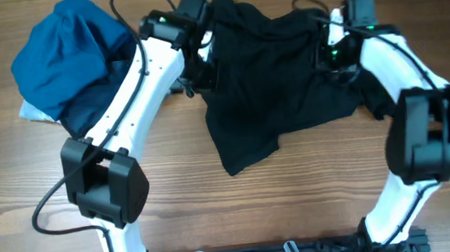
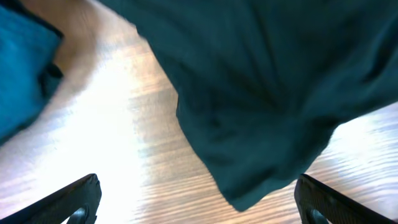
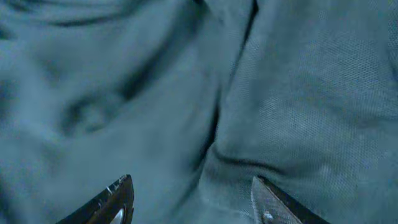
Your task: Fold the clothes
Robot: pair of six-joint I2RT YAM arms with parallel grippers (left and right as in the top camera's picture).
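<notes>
Overhead: shows wood-grain table [image 1: 298, 209] across the whole view. Shows blue bundle [image 1: 64, 58] far left. Positions left gripper [image 2: 198, 186] spread wide, empty, beside crumpled black shirt [image 1: 271, 89] at centre-back. Positions right gripper [image 3: 193, 183] spread above shirt fabric, pinching nothing.

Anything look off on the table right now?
The shirt lies crumpled and skewed between the arms, with one corner trailing toward the near edge, so it is not flat for folding. A blue bundle is heaped far left. Nothing looks spilled or damaged.
</notes>
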